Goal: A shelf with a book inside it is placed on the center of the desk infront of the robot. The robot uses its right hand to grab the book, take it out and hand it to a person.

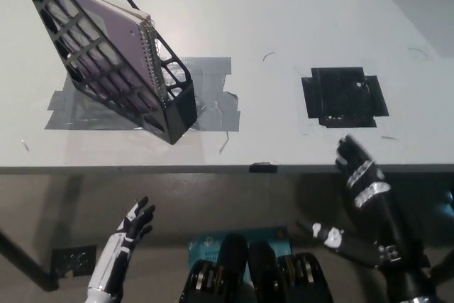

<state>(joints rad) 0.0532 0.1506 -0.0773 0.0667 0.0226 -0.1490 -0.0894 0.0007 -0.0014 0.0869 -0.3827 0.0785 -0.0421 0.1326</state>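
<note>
Plainly, stage: the reach has barely begun; the book is not yet grabbed, and nothing has been taken out or handed over.
Shelf (170, 108): a black lattice file holder, tilted, standing on grey tape (213, 104) stuck to the desk (284, 19); every place below is given from it.
Book (106, 51): a spiral-bound notebook with a purple cover, inside the shelf, its wire spine facing the shelf's open right end.
Right hand (362, 172): black, well to the right of the shelf and nearer the robot, hanging over the desk's front edge; fingers spread and holding nothing.
Left hand (135, 225): white, below the shelf and off the desk, at rest with fingers apart and empty.
Next move: judged from the layout, the right hand must travel left and forward to the spine end of the book, then close on it and draw it out along the slot; pulling crosswise might drag the shelf.
Surface: a pale, matte desk with a patch of black tape (344, 97) to the right of the shelf.
Room: a dim floor shows beneath the desk edge; no person is in view.
</note>
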